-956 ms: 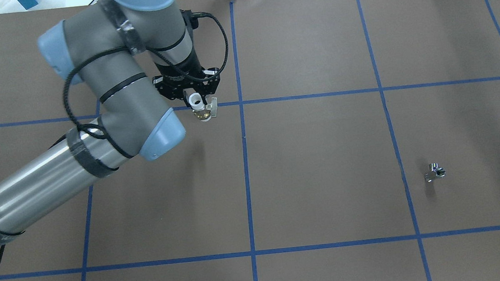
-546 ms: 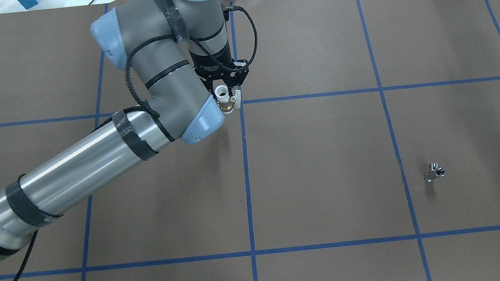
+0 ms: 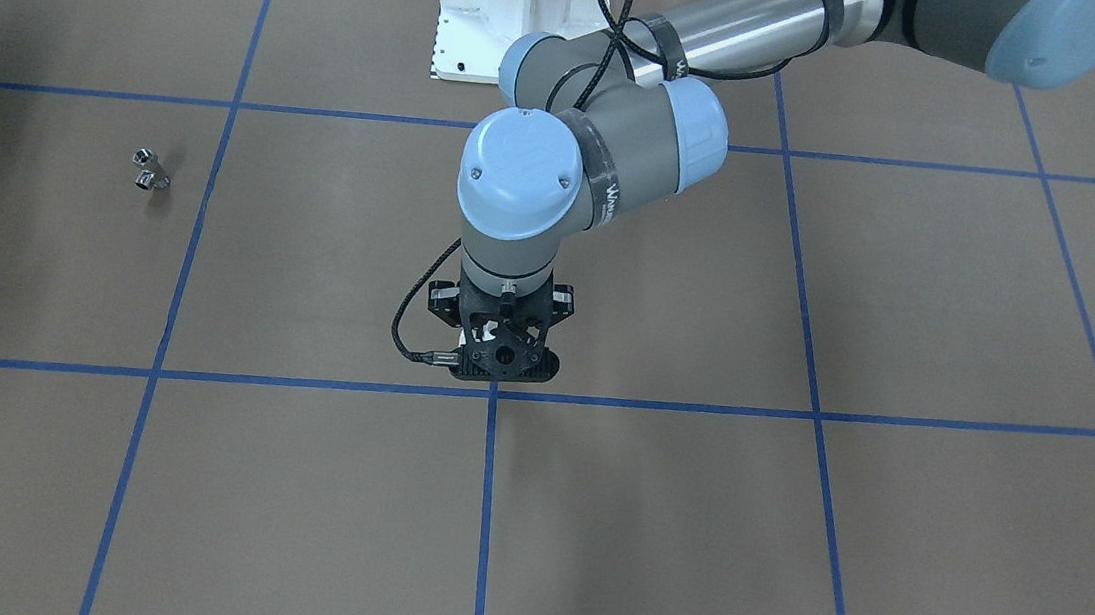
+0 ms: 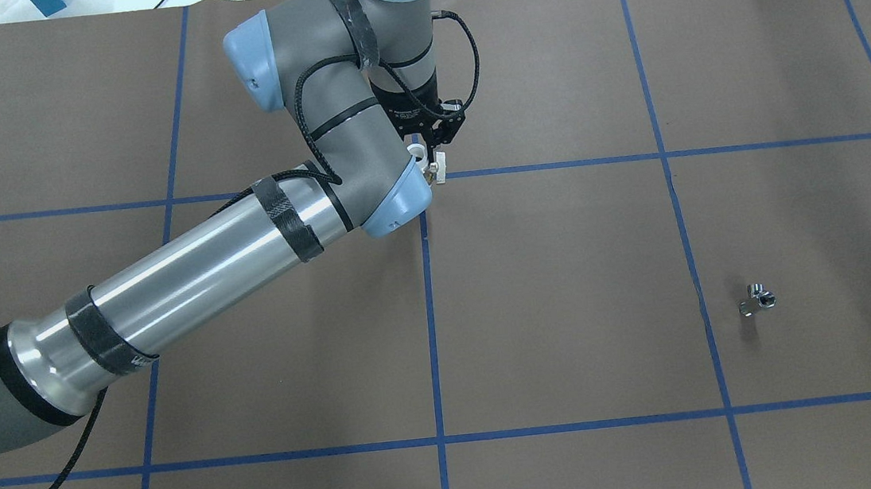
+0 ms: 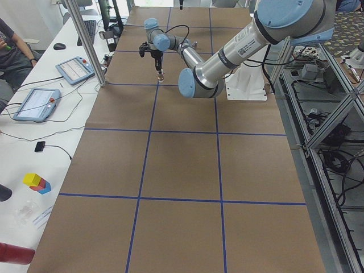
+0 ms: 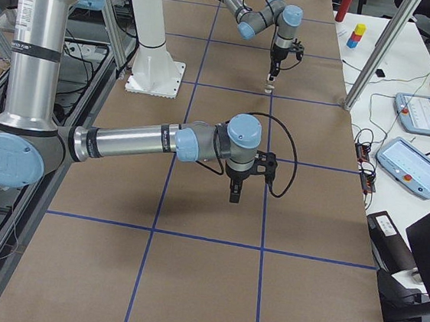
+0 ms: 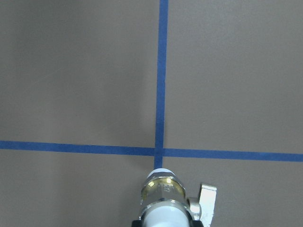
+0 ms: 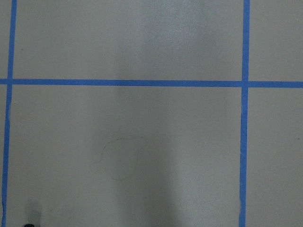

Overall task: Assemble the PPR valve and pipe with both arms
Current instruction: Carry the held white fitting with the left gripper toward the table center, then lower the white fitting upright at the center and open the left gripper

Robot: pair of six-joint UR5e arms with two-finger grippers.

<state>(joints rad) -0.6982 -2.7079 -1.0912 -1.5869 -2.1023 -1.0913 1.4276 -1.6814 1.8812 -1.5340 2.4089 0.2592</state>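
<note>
1. Front: left gripper [image 3: 500, 351] over tape cross [image 3: 495, 390]; pipe [image 3: 147, 171] well off cross.
2. Overhead: valve [image 4: 417, 151] clamped in left gripper at cross. Pipe likely light, stiff, slick; pinch one barrel.
3. Right side: right gripper [image 6: 234, 195], wide open.

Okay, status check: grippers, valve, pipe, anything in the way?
Left gripper shut on the PPR valve, over a blue tape crossing. Right gripper wide open. Pipe lies loose on the table, nothing beside it.

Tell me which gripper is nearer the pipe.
Right. The right gripper hovers toward the table's right end, where the pipe lies; the left gripper holds the valve at mid-table.
</note>
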